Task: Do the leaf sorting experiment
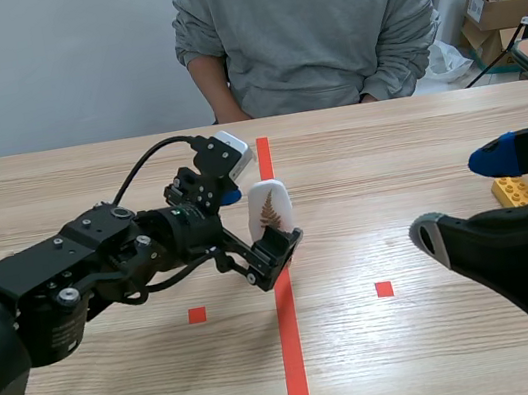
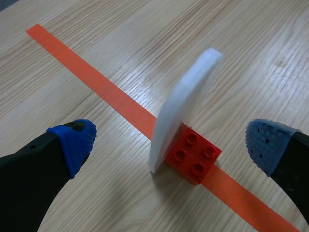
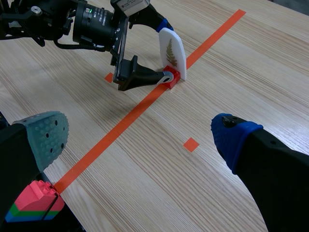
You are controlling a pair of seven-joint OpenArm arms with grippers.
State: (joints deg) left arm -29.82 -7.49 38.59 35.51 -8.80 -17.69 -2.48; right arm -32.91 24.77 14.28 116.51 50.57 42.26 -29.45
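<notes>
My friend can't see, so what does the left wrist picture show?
A white card stands against a red brick on the orange tape line, untouched between the open, blue-padded fingers of the left gripper. Everything sits on a pale wooden table.

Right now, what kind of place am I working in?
Probably a robotics lab or test room rather than a home. The wooden table is marked with orange-red tape, a person sits across it, and cardboard boxes are stacked in the far corner.

Table [image 1: 420, 161] wood-grain, matt; leaf card [image 2: 181, 104] smooth matt white; brick [image 2: 193, 153] glossy red plastic w/ studs.
</notes>
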